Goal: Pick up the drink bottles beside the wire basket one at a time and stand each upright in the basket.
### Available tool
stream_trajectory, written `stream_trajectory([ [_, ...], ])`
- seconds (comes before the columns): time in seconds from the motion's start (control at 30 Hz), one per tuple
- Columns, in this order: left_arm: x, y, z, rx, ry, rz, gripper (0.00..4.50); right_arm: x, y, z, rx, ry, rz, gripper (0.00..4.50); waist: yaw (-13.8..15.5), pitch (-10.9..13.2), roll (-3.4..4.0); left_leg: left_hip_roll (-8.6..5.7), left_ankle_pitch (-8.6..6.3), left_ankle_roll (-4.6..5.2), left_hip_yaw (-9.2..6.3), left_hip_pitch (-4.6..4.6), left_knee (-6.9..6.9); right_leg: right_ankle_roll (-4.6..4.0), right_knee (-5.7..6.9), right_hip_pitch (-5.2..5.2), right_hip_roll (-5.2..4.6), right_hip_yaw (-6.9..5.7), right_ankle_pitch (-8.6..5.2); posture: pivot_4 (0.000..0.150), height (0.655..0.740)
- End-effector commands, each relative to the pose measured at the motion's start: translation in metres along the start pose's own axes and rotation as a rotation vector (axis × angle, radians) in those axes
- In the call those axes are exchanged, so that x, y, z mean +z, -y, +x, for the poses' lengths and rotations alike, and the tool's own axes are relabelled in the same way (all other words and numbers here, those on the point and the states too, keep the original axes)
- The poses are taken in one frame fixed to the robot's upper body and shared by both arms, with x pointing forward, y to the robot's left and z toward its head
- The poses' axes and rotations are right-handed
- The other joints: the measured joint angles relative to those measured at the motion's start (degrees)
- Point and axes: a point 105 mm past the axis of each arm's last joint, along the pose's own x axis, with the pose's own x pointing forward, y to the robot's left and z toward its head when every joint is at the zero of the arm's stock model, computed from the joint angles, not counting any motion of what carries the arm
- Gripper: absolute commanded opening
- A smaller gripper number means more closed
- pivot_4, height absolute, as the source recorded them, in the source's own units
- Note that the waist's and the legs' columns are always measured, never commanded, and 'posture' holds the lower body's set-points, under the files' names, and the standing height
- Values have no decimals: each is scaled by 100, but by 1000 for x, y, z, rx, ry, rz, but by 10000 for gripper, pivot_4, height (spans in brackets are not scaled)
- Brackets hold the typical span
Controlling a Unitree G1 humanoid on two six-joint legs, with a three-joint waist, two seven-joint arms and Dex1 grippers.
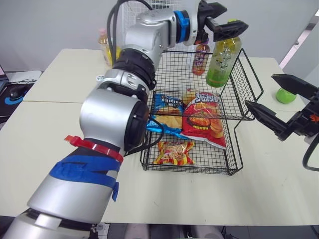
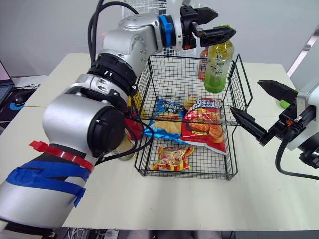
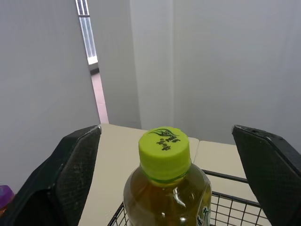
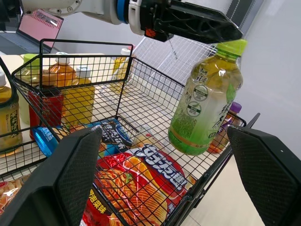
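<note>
Green-tea bottle (image 1: 222, 59) with the lime cap (image 3: 164, 146) sits directly under my left gripper (image 2: 226, 21), its base inside the far corner of the wire basket (image 1: 249, 74), and from the right wrist view it looks slightly tilted; I cannot tell whether it leans on the wire. The left gripper's two black fingers are spread wide, one on each side of the cap and clear of it, so that gripper has nothing in its grasp. My right gripper (image 2: 245, 95) hangs just outside the basket's near side wall, fingers also wide apart and empty, with the bottle well ahead of its fingertips. Below and between the two tools lie a red chip bag (image 1: 204, 119), a blue snack bag (image 1: 167, 107) and a small yellow packet (image 1: 174, 152). A purple-capped bottle (image 1: 201, 59) stands just beyond the green one, on the far side of the wire as far as I can judge, and a pink-capped yellow bottle (image 1: 103, 45) waits on the table off to the left arm's outer side. I judge the tea bottle nearly full, so fairly heavy and top-heavy, with a smooth, slippery plastic body that would dent under a hard squeeze. The neck just beneath the cap is the stiffest place, and I would take hold there or at the shoulder if it needs straightening.
</note>
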Motion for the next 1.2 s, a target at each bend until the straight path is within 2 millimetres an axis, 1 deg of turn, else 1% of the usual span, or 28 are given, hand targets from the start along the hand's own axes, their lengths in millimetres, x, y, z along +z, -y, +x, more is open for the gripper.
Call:
stream_trajectory([
  [0.03,24,2,-9,-44,37,76,44777,11,6,1,-16,40,-50,45000,-1,-1,1,0,0,0,0,0,1,0,0,0,0,0,0,1500,7360],
  [0.27,36,-1,-31,-83,49,100,44777,13,14,2,-36,56,-56,45000,-2,-1,1,1,1,-1,-3,0,3,0,4,1,0,-2,0,1500,7360],
  [0.37,38,0,-45,-116,40,82,44777,14,15,2,-38,55,-62,45000,-4,-1,2,2,1,-1,-3,1,3,0,6,1,0,-3,0,1500,7360],
  [0.47,45,-2,-69,-129,34,69,44777,14,11,1,-4,46,-57,45000,-16,-2,3,3,2,-3,-3,3,7,0,15,0,0,-2,0,1500,7360],
  [0.53,49,-6,-88,-108,32,69,44777,15,3,1,54,42,-32,45000,-31,-2,4,6,5,-8,-4,5,9,0,21,-1,1,-2,0,1500,7360],
  [0.57,49,-10,-102,-76,27,76,44777,15,-4,2,105,34,-18,45000,-48,-2,4,6,8,-13,-4,8,8,-1,26,-2,2,-1,0,1500,7360],
  [0.63,51,-14,-121,-24,22,75,44777,16,-13,3,179,24,3,45000,-62,-2,4,13,14,-22,-7,11,8,-1,36,-2,9,0,0,1500,7360],
  [0.67,50,-19,-138,32,10,77,44777,16,-19,5,233,18,5,45000,-58,-2,4,14,14,-23,-11,12,8,-1,39,-2,11,0,0,1500,7360],
  [0.7,49,-21,-148,68,1,77,44777,17,-22,6,266,13,5,45000,-60,-2,5,15,15,-24,-18,13,11,-1,48,-1,12,-3,0,1500,7360],
  [0.73,48,-23,-166,121,-15,80,44777,18,-25,8,302,17,6,45000,-75,-2,6,16,15,-24,-16,14,16,-1,51,-1,12,-1,0,1500,7360],
  [0.8,47,-24,-190,197,-43,93,44777,19,-27,12,342,25,10,45000,-92,-2,5,17,15,-23,-15,22,20,-1,68,1,13,4,-1,1500,7360],
  [0.83,45,-26,-210,263,-68,101,44777,20,-29,15,370,36,23,45000,-105,-2,6,21,15,-23,-17,23,31,-1,72,1,15,1,-1,1500,7360],
  [0.87,45,-27,-223,305,-86,106,44777,20,-30,18,388,42,32,45000,-115,-2,5,21,15,-23,-18,22,36,-1,78,1,16,2,-1,1500,7360],
  [0.9,41,-27,-240,359,-113,110,44777,20,-32,22,412,51,40,45000,-120,-1,5,22,14,-23,-20,21,47,-1,85,1,16,2,-1,1500,7360],
  [0.93,39,-27,-251,391,-131,112,44777,20,-34,24,427,57,43,45000,-129,-1,5,25,14,-22,-23,20,62,-1,89,3,18,-2,-1,1500,7360],
  [1.0,27,-26,-281,475,-180,98,44777,15,-41,31,477,52,37,45000,-132,-3,6,24,13,-21,-26,20,75,-1,96,7,18,-3,-1,1500,7360],
  [1.07,11,-22,-306,527,-224,55,44777,10,-47,37,522,54,50,45000,-132,-3,5,23,13,-21,-23,26,77,-1,102,11,15,0,-1,1500,7360],
  [1.1,6,-20,-312,536,-235,42,44777,9,-48,39,533,57,53,45000,-121,-3,6,25,13,-21,-25,26,78,-1,101,12,16,-2,-1,1500,7360],
  [1.17,-11,-16,-331,581,-255,-7,44777,7,-52,43,564,63,62,45000,-64,-3,2,24,13,-21,-31,24,81,-1,104,12,15,-10,0,1500,7360],
  [1.2,-16,-14,-337,598,-257,-26,44777,6,-54,44,574,65,62,45000,-48,-3,3,27,13,-21,-32,21,84,-2,102,9,15,-14,0,1500,7360],
])
